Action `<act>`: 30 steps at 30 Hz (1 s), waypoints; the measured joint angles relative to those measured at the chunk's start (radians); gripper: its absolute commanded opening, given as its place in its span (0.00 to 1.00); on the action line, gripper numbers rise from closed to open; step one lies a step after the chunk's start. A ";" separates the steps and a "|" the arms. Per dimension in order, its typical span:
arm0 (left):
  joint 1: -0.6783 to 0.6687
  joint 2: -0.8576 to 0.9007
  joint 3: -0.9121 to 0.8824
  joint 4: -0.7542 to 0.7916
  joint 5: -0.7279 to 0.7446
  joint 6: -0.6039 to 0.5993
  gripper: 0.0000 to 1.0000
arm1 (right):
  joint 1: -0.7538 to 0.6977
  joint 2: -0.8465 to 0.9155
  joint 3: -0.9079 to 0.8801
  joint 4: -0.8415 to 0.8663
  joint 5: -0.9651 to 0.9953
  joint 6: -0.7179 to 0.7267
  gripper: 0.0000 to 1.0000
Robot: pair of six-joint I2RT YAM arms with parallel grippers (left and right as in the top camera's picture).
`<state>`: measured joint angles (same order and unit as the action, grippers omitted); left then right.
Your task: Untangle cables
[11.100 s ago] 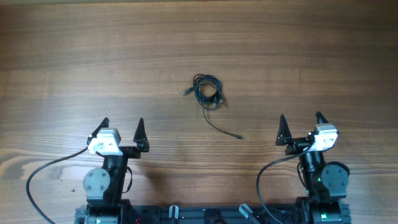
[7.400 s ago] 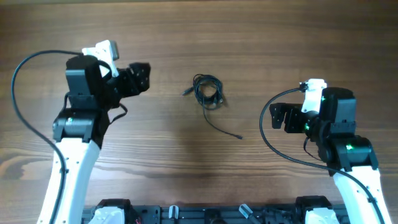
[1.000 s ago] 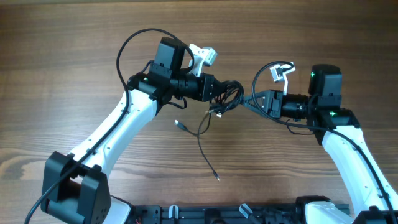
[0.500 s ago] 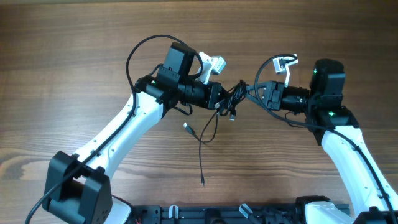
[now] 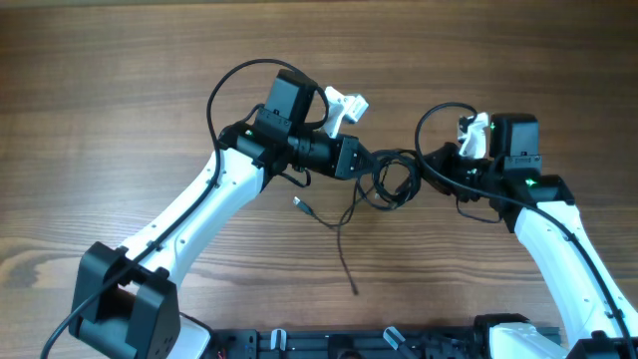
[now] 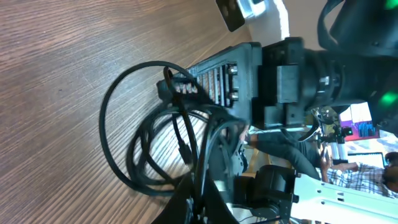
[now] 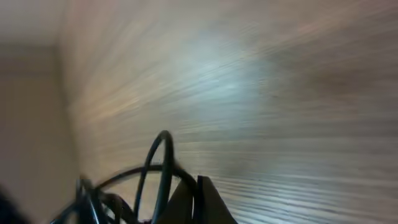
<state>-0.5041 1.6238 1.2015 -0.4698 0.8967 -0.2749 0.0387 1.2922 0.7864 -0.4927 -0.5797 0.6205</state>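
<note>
Overhead view: both arms reach to the middle of a wooden surface (image 5: 120,80). The left fingers (image 5: 359,160) and right fingers (image 5: 432,170) face each other, near but not touching. The cables (image 5: 391,181) hang between them as a knot of thin black loops. Each side appears to hold a different part of the bundle, so that pulling apart can open the knot. One loose strand (image 5: 344,254) trails out of the bundle toward the robot's base. A small plug (image 5: 299,204) lies on the surface just left of that strand. You cannot tell from here whether the knot is lifted or resting.

Left wrist view: the left fingers (image 6: 205,211) are closed to a narrow wedge at the bottom edge. Several strands run into the wedge, so they are clamped on the cables (image 6: 134,155). The loops fan out over the surface and cross one another toward the right arm (image 6: 280,81) opposite. They look far from separated.

Right wrist view: this picture is badly blurred. The right fingers (image 7: 194,202) show as one dark wedge, pressed together. A loop of the cables (image 7: 160,158) rises just beside them. They seem to pinch a strand, though the blur hides the exact contact.
</note>
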 measured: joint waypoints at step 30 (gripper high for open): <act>0.180 0.000 0.000 -0.067 0.241 0.212 0.04 | -0.002 0.000 0.000 0.090 -0.089 -0.095 0.61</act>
<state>-0.3241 1.6238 1.2015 -0.5369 1.1381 -0.0628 0.0364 1.2922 0.7864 -0.4023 -0.6682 0.5255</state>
